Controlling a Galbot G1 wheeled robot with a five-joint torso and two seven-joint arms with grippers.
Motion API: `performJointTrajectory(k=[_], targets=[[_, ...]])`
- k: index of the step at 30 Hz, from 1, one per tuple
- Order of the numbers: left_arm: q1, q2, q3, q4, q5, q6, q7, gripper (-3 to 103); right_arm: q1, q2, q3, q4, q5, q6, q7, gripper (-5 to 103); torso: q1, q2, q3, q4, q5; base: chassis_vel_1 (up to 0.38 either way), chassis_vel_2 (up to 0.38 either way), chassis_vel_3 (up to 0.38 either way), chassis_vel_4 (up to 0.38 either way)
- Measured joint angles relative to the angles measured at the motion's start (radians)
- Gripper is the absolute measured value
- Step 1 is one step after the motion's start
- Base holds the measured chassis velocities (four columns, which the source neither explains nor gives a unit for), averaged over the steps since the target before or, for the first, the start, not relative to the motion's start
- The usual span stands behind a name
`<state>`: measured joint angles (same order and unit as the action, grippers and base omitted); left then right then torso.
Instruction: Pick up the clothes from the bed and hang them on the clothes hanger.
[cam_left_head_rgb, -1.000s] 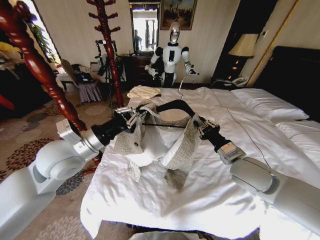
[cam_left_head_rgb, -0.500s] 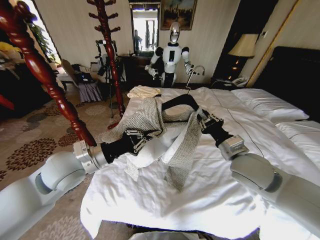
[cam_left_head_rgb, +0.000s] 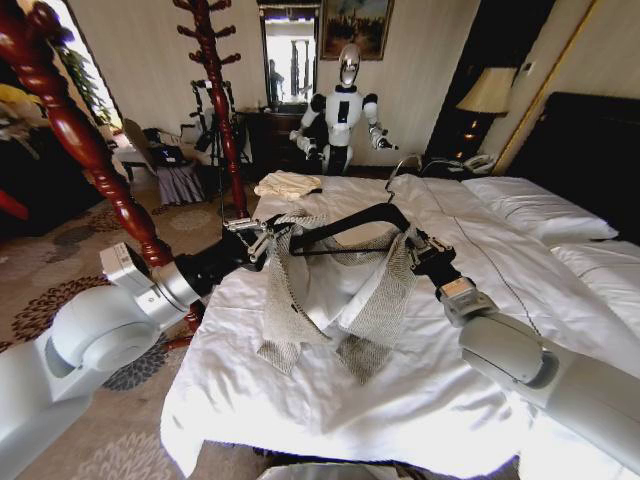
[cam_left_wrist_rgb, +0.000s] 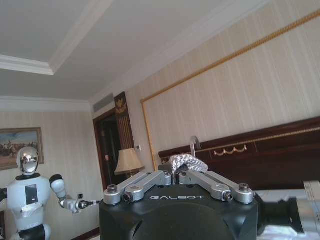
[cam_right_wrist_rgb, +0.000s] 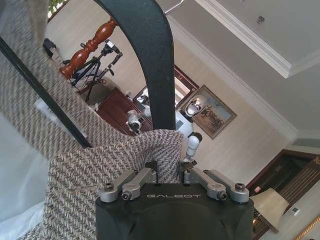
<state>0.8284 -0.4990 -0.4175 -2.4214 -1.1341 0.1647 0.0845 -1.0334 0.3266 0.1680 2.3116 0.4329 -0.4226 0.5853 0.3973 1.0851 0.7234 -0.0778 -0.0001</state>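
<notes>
The clothes, a grey-beige knit jacket (cam_left_head_rgb: 375, 300) with white lining, hang in the air over the bed (cam_left_head_rgb: 420, 390), draped on the clothes hanger (cam_left_head_rgb: 350, 218). The hanger is thin and black, and its hook (cam_left_head_rgb: 400, 165) points toward the far wall. My left gripper (cam_left_head_rgb: 262, 237) is shut on the jacket's knit fabric (cam_left_wrist_rgb: 187, 162) at the hanger's left end. My right gripper (cam_left_head_rgb: 415, 245) holds the hanger's right shoulder (cam_right_wrist_rgb: 150, 60), with jacket fabric (cam_right_wrist_rgb: 100, 170) bunched against its fingers (cam_right_wrist_rgb: 145, 176). The jacket's lower hem touches the duvet.
Two reddish-brown wooden poles with pegs stand left of the bed, one near (cam_left_head_rgb: 90, 150) and one farther back (cam_left_head_rgb: 215, 90). A small cream folded cloth (cam_left_head_rgb: 287, 183) lies on the bed's far corner. White pillows (cam_left_head_rgb: 540, 210) lie at the right. Another robot (cam_left_head_rgb: 345, 105) stands beyond the bed.
My left gripper dipped and has come back to the hanger's left end. The hanger and right gripper have shifted slightly right.
</notes>
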Motion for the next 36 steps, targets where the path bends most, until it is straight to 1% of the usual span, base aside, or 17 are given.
performJointTrajectory(k=[3,4,7,9,14,15,17,19,20,23,24,25,27,30,31,35,36], targets=[[-0.056,-0.001,-0.004,0.009,-0.062,0.003,-0.013,1,-0.001,0.001,-0.027,-0.005,-0.030,-0.026,0.020,19,0.000,0.000,0.000,-0.0001,0.0002,0.000,0.000,0.000,0.000],[-0.056,-0.001,-0.004,0.009,-0.062,0.003,-0.013,1,-0.001,0.001,-0.027,-0.005,-0.030,-0.026,0.020,19,0.000,0.000,0.000,-0.0001,0.0002,0.000,0.000,0.000,0.000],[-0.137,0.002,-0.002,0.019,-0.114,0.009,-0.010,1,0.000,0.008,-0.060,-0.008,-0.036,-0.062,0.047,19,0.000,0.000,0.000,-0.0002,0.0002,0.000,0.000,0.000,0.000],[-0.152,0.003,0.003,0.018,-0.120,0.011,-0.001,1,0.003,0.011,-0.068,-0.010,-0.036,-0.067,0.051,19,0.000,0.000,0.000,-0.0002,0.0003,0.000,0.000,0.000,0.000],[-0.145,0.008,0.049,-0.021,-0.096,0.025,0.093,1,0.037,0.032,-0.121,-0.022,-0.032,-0.112,0.085,19,0.000,0.000,0.000,-0.0001,0.0003,0.000,0.000,0.000,0.000],[-0.145,0.008,0.049,-0.021,-0.096,0.025,0.093,1,0.037,0.032,-0.121,-0.022,-0.032,-0.112,0.085,19,0.000,0.000,0.000,-0.0001,0.0003,0.000,0.000,0.000,0.000],[-0.119,0.008,0.075,-0.034,-0.057,0.032,0.129,1,0.050,0.041,-0.135,-0.024,-0.024,-0.126,0.097,19,0.000,0.000,0.000,-0.0002,0.0003,0.000,0.000,0.000,0.000],[-0.080,0.011,0.119,-0.047,0.014,0.037,0.174,1,0.066,0.052,-0.151,-0.023,-0.003,-0.152,0.116,19,0.000,0.000,0.000,0.0000,0.0001,0.000,0.000,0.000,0.000],[-0.080,0.011,0.119,-0.047,0.014,0.037,0.174,1,0.066,0.052,-0.151,-0.023,-0.003,-0.152,0.116,19,0.000,0.000,0.000,0.0000,0.0001,0.000,0.000,0.000,0.000],[-0.030,0.014,0.190,-0.052,0.126,0.042,0.238,1,0.095,0.072,-0.168,-0.013,0.047,-0.195,0.153,19,0.000,0.000,0.000,-0.0001,0.0002,0.000,0.000,0.000,0.000],[-0.018,0.015,0.208,-0.050,0.153,0.042,0.252,1,0.101,0.075,-0.169,-0.012,0.056,-0.199,0.157,19,0.000,0.000,0.000,-0.0001,0.0002,0.000,0.000,0.000,0.000],[-0.018,0.015,0.208,-0.050,0.153,0.042,0.252,1,0.101,0.075,-0.169,-0.012,0.056,-0.199,0.157,19,0.000,0.000,0.000,-0.0001,0.0002,0.000,0.000,0.000,0.000],[0.019,0.016,0.241,-0.039,0.229,0.041,0.286,1,0.123,0.083,-0.170,-0.012,0.071,-0.200,0.162,19,0.000,0.000,0.000,-0.0001,0.0002,0.000,0.000,0.000,0.000],[0.072,0.015,0.258,-0.021,0.334,0.033,0.326,1,0.154,0.088,-0.166,-0.010,0.098,-0.197,0.170,19,0.000,0.000,0.000,0.0000,0.0002,0.000,0.000,0.000,0.000],[0.072,0.015,0.258,-0.021,0.334,0.033,0.326,1,0.154,0.088,-0.166,-0.010,0.098,-0.197,0.170,19,0.000,0.000,0.000,0.0000,0.0002,0.000,0.000,0.000,0.000],[0.125,0.019,0.250,-0.002,0.441,0.021,0.355,1,0.181,0.088,-0.148,0.002,0.150,-0.197,0.193,19,0.000,0.000,0.000,0.0000,0.0002,0.000,0.000,0.000,0.000],[0.125,0.019,0.250,-0.002,0.441,0.021,0.355,1,0.181,0.088,-0.148,0.002,0.150,-0.197,0.193,19,0.000,0.000,0.000,0.0000,0.0002,0.000,0.000,0.000,0.000]])
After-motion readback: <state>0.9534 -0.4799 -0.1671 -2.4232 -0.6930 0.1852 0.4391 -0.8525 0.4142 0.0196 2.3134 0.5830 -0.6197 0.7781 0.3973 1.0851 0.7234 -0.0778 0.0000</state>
